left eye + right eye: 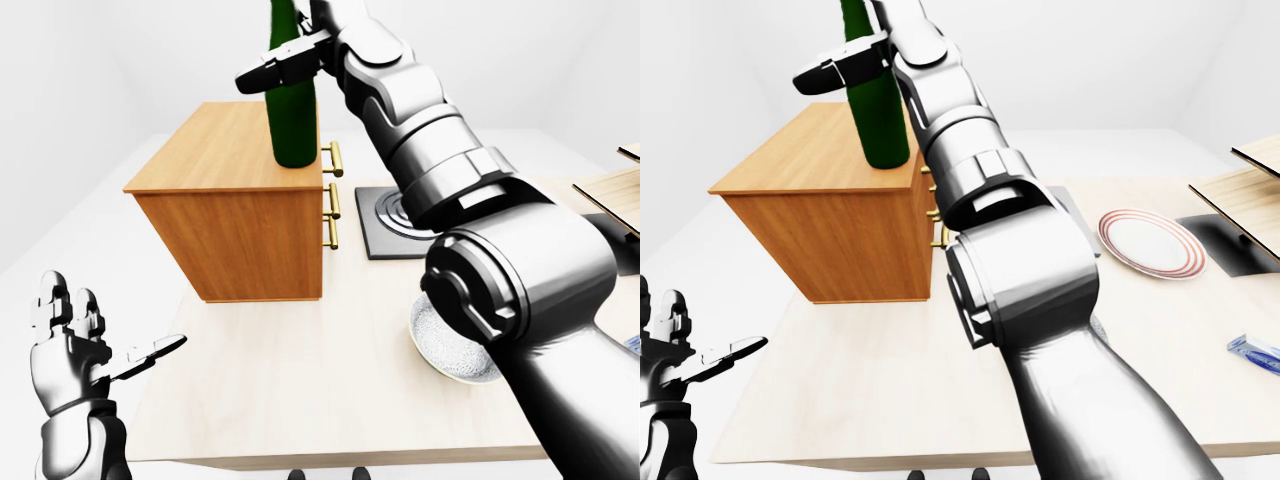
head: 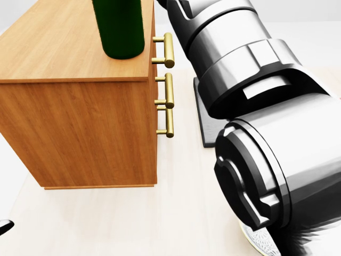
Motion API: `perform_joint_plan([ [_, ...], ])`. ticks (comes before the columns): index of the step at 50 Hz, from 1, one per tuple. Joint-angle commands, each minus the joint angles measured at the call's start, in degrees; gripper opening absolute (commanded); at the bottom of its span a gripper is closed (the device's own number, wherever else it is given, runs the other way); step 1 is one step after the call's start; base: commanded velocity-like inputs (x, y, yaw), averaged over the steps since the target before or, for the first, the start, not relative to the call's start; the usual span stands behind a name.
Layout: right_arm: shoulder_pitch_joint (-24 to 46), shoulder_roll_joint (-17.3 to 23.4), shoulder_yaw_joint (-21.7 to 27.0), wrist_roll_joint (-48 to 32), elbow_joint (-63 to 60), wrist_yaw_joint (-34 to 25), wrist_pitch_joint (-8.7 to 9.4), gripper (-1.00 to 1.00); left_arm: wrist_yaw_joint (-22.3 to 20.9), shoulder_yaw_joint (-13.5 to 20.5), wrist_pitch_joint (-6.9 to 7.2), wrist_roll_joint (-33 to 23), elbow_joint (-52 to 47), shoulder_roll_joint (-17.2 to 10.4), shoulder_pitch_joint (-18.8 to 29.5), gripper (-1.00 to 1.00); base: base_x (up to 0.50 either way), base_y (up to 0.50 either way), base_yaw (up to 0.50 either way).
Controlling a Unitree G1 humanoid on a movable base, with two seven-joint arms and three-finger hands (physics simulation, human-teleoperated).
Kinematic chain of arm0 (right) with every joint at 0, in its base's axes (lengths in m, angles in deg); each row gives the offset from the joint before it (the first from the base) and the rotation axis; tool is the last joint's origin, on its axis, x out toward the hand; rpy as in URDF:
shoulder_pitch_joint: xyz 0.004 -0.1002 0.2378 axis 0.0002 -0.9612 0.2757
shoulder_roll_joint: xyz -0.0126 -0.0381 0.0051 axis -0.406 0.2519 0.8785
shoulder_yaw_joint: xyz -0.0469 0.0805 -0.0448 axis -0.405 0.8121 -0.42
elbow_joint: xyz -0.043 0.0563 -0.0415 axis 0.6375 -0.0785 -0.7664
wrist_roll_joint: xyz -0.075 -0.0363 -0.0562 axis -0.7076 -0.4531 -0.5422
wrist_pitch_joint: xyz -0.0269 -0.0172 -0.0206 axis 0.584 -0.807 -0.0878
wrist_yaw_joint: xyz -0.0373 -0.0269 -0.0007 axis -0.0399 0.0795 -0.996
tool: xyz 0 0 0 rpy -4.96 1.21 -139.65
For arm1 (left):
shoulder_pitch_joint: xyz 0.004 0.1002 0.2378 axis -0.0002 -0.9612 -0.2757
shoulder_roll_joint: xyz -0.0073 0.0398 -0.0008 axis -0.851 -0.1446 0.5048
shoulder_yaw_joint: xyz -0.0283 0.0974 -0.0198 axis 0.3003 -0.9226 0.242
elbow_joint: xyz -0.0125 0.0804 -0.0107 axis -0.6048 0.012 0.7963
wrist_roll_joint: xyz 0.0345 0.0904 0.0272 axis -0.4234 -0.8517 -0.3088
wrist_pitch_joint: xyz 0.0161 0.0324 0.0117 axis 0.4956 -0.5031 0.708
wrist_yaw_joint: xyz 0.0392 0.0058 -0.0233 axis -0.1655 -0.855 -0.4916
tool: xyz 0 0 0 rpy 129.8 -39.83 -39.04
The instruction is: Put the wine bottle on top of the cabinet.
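1. The wine bottle [image 1: 293, 110] stands upright on top of the cabinet [image 1: 235, 235], near the top's right edge, just above the brass handles [image 2: 167, 85]. Its neck runs out of the top of both eye views.
2. The right hand [image 1: 285, 65] is at the bottle's shoulder. Dark fingers [image 1: 840, 68] reach across the bottle to its left side in both eye views. The far side of the grip is hidden, so I cannot tell whether the hand is clamped on the glass or merely touching it.
3. The right arm [image 1: 1010, 260] rises from the bottom right of each view and fills much of the head view.
4. The left hand [image 1: 75, 345] is low at the left edge of the left-eye view, fingers spread, holding nothing, beside the table's left edge.
5. The cabinet sits on the light wood table [image 1: 300, 390] toward its left side, 3 handles facing right.
6. A bowl [image 1: 450, 350] lies partly behind the right arm near the table's lower edge.
7. A red-rimmed plate [image 1: 1150, 243] lies toward the table's right edge.
8. A dark square stove [image 1: 385, 225] lies just right of the cabinet.
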Motion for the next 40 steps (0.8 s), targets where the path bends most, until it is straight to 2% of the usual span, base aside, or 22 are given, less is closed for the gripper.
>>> perform_joint_plan([
  [1,0.4,0.9,0.0,0.0,-0.2,1.7,0.00,1.00,0.1,-0.2,0.00,0.0,-0.4,0.0,0.1,1.00,0.00,0.00,0.00],
  [28,3.2,3.5,0.0,-0.1,-0.3,2.8,0.00,1.00,0.5,-0.7,0.00,-0.2,-2.2,-0.1,0.6,1.00,0.00,0.00,0.00],
  [40,7.1,6.4,0.6,0.0,-0.5,4.4,0.00,1.00,0.6,-1.0,0.00,-0.3,-2.8,0.0,0.7,1.00,0.00,0.00,0.00],
])
